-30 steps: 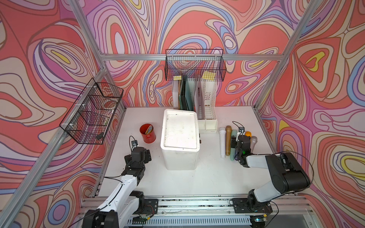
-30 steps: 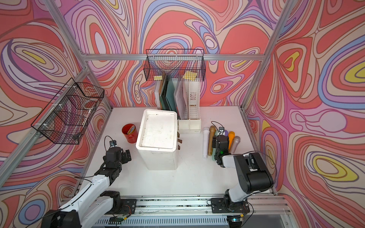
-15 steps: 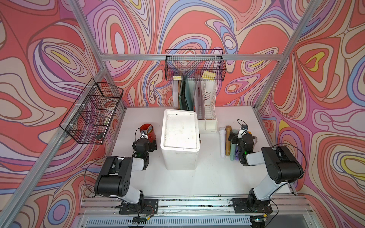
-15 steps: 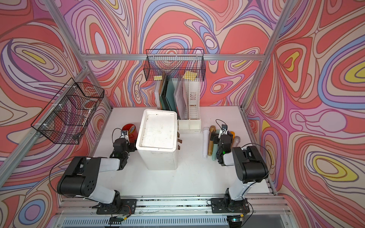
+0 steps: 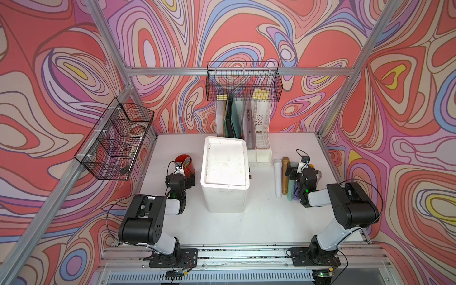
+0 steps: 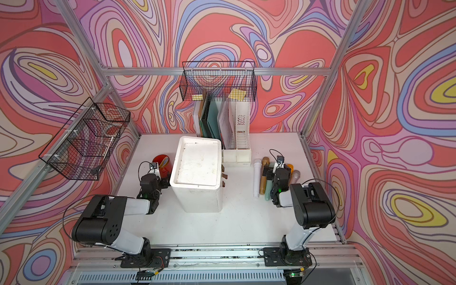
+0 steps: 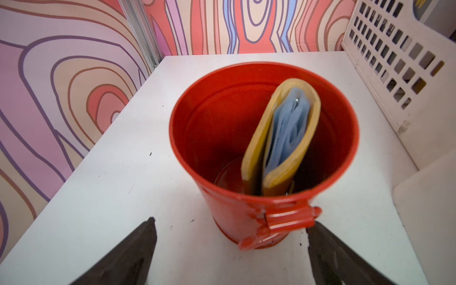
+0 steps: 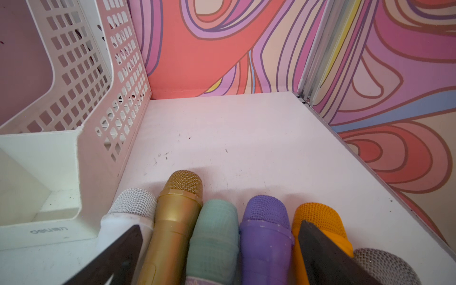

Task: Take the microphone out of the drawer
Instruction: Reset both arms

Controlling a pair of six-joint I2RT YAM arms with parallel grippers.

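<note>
On the right side of the table (image 5: pixel 259 222), the right gripper (image 8: pixel 220 225) has just spread fully and holds nothing, poised over the row of microphones (image 5: pixel 284 177) lying outside the white drawer unit (image 5: pixel 225 172); the left gripper (image 7: pixel 230 220), wide open and empty, has swung up to the red bucket (image 7: pixel 197 111), so the task looks done

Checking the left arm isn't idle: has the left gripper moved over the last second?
Yes. The left gripper has advanced away from the front rail toward the red bucket, which stayed put beside the white drawer unit.
</note>
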